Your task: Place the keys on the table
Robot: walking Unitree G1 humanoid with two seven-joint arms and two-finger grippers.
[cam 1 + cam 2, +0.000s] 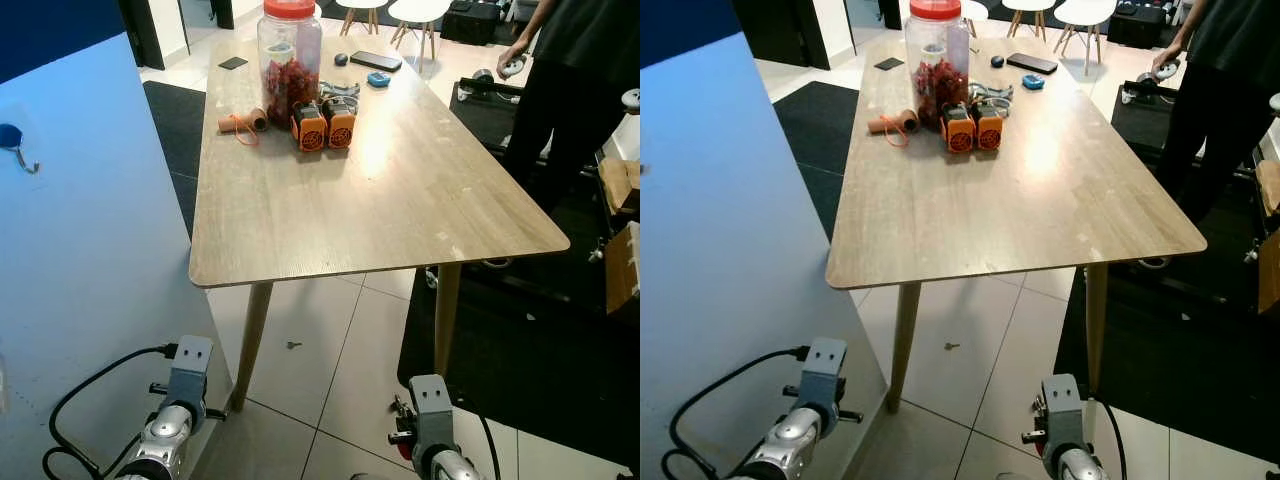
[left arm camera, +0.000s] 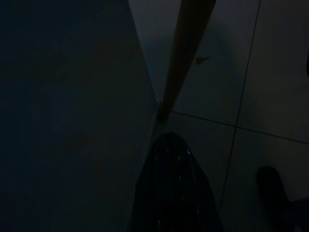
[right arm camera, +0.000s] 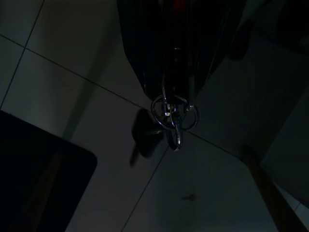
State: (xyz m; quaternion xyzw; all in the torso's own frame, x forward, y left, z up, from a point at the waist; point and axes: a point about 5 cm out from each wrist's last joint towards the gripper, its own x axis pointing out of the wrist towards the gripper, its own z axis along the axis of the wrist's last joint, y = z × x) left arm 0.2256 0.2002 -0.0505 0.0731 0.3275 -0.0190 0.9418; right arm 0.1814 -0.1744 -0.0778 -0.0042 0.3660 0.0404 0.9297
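Right wrist view, dark, has the right hand [image 3: 175, 96] pinched closed on a bunch of silver metal key rings [image 3: 174, 118], which dangles from the fingertips over the pale tiled floor [image 3: 72, 96]. From the head camera, the long light wooden desk [image 1: 400, 215] stretches toward twelve o'clock; a clear plastic jar with a red lid [image 1: 289, 55] and two orange blocks [image 1: 323, 127] stand at its far end. A person in black [image 1: 560, 80] stands at two o'clock. The left hand [image 2: 171, 193] hangs idle beside a desk leg; whether it is open I cannot tell.
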